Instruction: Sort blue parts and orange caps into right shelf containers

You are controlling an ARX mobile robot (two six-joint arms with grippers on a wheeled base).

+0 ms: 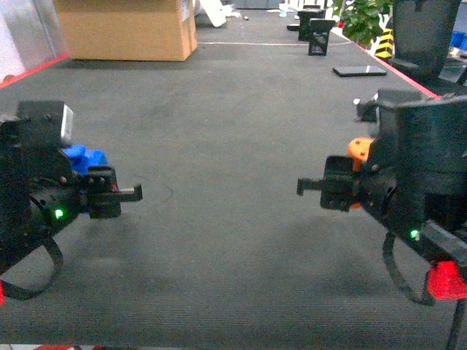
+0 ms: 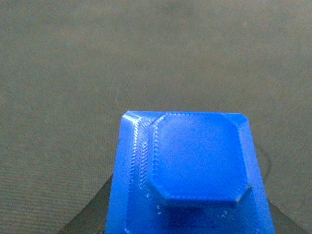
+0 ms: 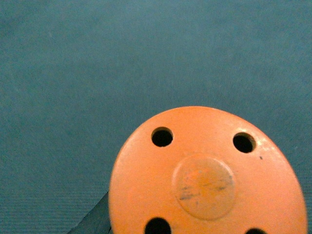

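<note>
Pincer (image 1: 135,193) at left frame grips a blue part (image 1: 84,157), and the right pincer (image 1: 303,186) at right frame grips an orange cap (image 1: 359,150), both closed above the dark tabletop (image 1: 226,131). No shelf shows, so I judge a long carry risks either piece slipping and rolling away.

A dark grey tabletop (image 1: 233,240) carries a cardboard box (image 1: 128,29) and a flat black slab (image 1: 360,71).

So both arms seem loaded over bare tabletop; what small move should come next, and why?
Probably turn the base right toward the shelf. The left gripper carries a blue part, the right gripper an orange cap, and no crate shows in any view.
</note>
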